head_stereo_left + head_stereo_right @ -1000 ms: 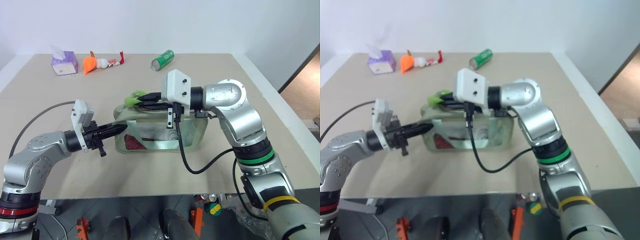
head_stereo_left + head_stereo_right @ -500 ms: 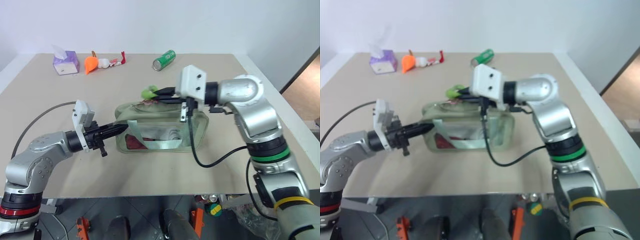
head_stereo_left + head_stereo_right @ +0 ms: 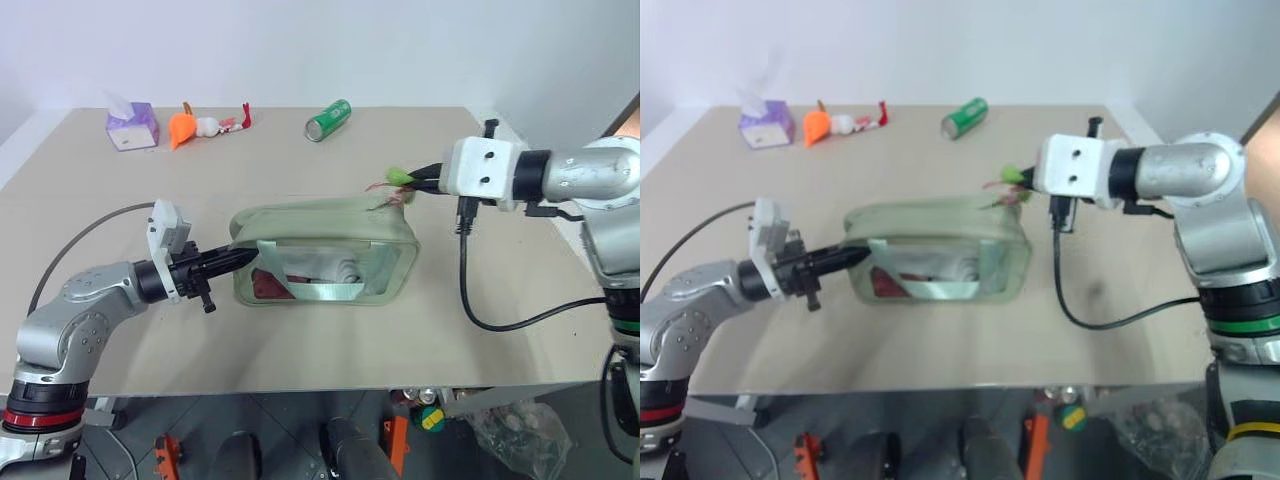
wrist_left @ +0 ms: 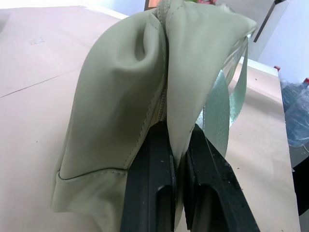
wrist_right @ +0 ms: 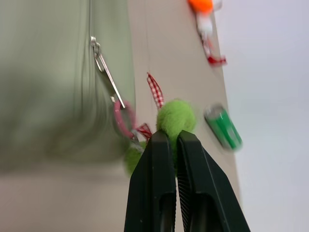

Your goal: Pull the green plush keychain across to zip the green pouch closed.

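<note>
So from the head camera: the green pouch (image 3: 322,254) sat in the middle of the tabletop (image 3: 300,340), clear panel facing the robot, red and white stuff visible inside. The left gripper (image 3: 236,258) was clamped shut on the pouch's left end fabric. Over at the pouch's right top corner, the right gripper (image 3: 412,178) was pinched tight on the green plush keychain (image 3: 399,177), held just above that corner. Along the far edge were a purple tissue box (image 3: 131,125), an orange toy (image 3: 181,127) and a green soda can (image 3: 327,119).

Left wrist view: black fingers (image 4: 150,193) squeezed together with a fold of sage pouch fabric between them.

Right wrist view: fingers (image 5: 154,188) closed on the fuzzy lime keychain, which hung off a pink ring (image 5: 122,119) and a metal zipper pull (image 5: 107,73) on the pouch.
</note>
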You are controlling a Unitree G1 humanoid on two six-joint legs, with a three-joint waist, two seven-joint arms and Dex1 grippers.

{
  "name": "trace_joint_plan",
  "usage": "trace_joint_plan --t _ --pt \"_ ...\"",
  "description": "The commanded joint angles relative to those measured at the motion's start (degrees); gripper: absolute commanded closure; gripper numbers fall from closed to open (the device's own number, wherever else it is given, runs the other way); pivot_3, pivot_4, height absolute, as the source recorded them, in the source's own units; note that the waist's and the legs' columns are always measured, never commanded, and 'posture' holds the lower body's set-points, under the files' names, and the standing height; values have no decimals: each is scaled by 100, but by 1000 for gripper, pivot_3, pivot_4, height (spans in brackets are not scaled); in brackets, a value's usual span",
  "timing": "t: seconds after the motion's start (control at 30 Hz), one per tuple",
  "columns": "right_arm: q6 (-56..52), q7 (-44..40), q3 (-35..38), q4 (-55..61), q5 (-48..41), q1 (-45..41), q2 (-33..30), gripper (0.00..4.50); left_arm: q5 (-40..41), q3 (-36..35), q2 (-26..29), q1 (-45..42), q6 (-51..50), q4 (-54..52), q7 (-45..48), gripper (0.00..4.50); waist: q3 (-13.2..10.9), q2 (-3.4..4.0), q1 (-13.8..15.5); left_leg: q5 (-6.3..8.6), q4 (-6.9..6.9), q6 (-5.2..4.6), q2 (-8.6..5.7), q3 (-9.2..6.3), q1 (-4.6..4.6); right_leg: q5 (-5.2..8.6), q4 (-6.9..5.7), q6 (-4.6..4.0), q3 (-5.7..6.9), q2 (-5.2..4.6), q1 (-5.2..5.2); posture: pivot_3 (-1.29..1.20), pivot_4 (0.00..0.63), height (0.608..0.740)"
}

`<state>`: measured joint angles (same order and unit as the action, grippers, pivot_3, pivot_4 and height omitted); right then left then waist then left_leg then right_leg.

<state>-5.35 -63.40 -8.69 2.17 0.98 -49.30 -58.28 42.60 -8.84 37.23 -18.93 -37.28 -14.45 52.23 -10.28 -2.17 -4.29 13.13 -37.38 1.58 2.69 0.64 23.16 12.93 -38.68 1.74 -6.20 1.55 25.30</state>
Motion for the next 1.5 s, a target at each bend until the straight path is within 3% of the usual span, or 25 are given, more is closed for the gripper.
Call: trace_joint_plan --t 0.03,0.17,0.27,0.43,0.57,0.73,0.87,0.9,0.97,1.1,1.2,1.27,1.5 --pt "496 181 235 -554 767 71 -739 4469 -70 11 3 -104 133 45 68 4500 0 0 3 0 0 0 -2 3 1 2 2 0 -1 -4 1 0 150 740" --pt "862 48 208 -638 1140 583 -1363 4469 -87 33 7 -122 169 106 113 4500 -3 5 4 1 4 -1 -4 12 1 5 4 5 -9 -7 3 0 150 740" --pt "808 25 165 -197 1034 1147 -1303 4469 -76 37 10 -137 194 147 130 4500 -3 5 3 3 7 -3 -3 10 -1 9 4 5 -8 -6 2 0 150 740" --pt "485 289 -578 840 1189 2300 -197 4469 -69 60 -25 -176 195 189 117 4500 -1 2 -26 3 7 -3 5 10 -21 6 -2 2 -12 8 -6 0 150 740" --pt "585 704 -915 506 1738 2167 501 4469 -46 59 -12 -173 168 173 114 4500 -12 8 -35 -4 -1 8 2 14 -34 0 -30 1 -18 11 -7 0 150 740" --pt "856 711 -994 197 1954 1960 737 4469 -16 26 14 -181 131 155 88 4500 -11 -1 -57 -15 -3 20 4 16 -53 1 -30 -31 -19 14 -19 0 150 740" --pt "534 560 -588 149 1408 1736 917 4469 129 -78 -12 -192 -168 171 -185 4500 -11 -2 -61 -15 -1 20 5 18 -55 0 -30 -30 -21 14 -21 0 150 740" --pt "122 491 -347 208 1020 1638 1057 4173 137 -109 -15 -198 -207 190 -255 4500 -12 -5 -70 -14 0 20 5 18 -55 -1 -30 -28 -21 15 -21 0 150 740" --pt "-730 251 230 399 8 1485 1311 3604 84 -157 -22 -182 -112 206 -303 3722 -14 -6 -87 -14 1 20 7 17 -54 -13 -31 -9 -22 18 -20 0 150 740" --pt "-1249 177 804 329 -541 1466 1185 2200 235 -350 -64 -223 -180 174 -427 2390 -16 -8 -50 -14 3 20 6 5 -48 -10 -31 -6 -16 19 -20 0 150 740" --pt "-2051 -100 1444 368 -1493 1673 1132 1208 312 -443 39 -193 -217 55 -438 1425 -16 -10 -15 -12 3 18 3 5 -37 -4 -27 -2 -16 14 -16 0 150 740" --pt "-2461 -240 1760 336 -1943 1817 1046 1180 352 -476 143 -69 -245 -104 -370 937 -17 -10 -17 -6 2 9 3 7 -29 0 -26 -1 -16 13 -10 0 150 740" --pt "-2847 -466 2543 268 -2745 2478 606 1180 982 -1217 582 727 -636 -620 -287 937 -19 -8 -39 4 6 -5 5 5 -25 13 -27 -5 -14 14 -4 0 150 740"
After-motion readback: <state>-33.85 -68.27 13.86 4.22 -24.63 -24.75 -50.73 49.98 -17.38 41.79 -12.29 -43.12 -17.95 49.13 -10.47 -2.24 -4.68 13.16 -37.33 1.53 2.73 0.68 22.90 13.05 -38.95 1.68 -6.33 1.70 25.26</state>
